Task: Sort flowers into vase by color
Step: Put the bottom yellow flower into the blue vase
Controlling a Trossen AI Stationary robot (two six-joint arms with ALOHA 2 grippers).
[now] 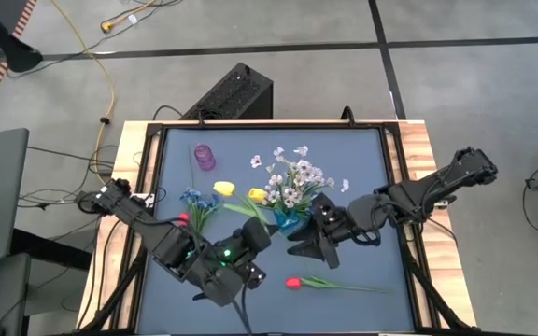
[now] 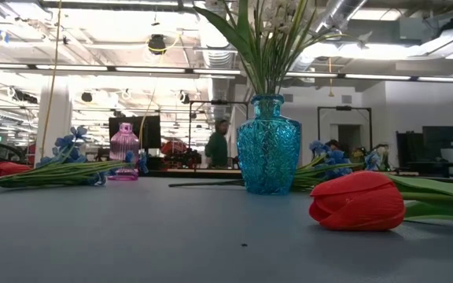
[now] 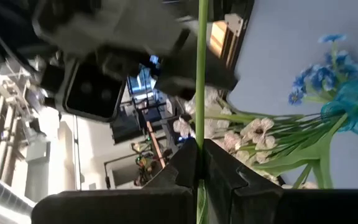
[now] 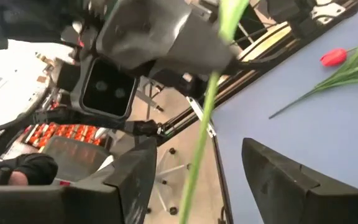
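1. Centre of the high view: the blue glass vase point(image 1: 286, 220) stands upright on the desk point(image 1: 362, 168), holding the white sprigs point(image 1: 292, 179), which spread toward the upper middle of the frame.
2. Lower centre of the high view, the left tool point(image 1: 255, 235) sits just left of the vase; its wrist view shows its fingers point(image 3: 185, 168) clamped together on a thin green stem point(image 3: 201, 74) (blossom colour cannot be told from that view).
3. Right of the vase, the right tool point(image 1: 308, 245) hovers with its fingers point(image 4: 135, 180) spread wide apart; the same green stem passes between them without contact in its wrist view.
4. A pink vase point(image 1: 204, 157) stands in the upper left part of the desk, apart from the others.
5. Blue sprigs point(image 1: 192, 198) lie left of centre, with a red tulip point(image 1: 183, 218) close by, partly hidden by the left arm.
6. One yellow tulip is held up by the left tool, the other stands in the blue glass vase.
7. Another red tulip point(image 1: 292, 282) lies in the lower centre of the desk, stem pointing right.
8. Low view: a person stands in the room well behind the desk.
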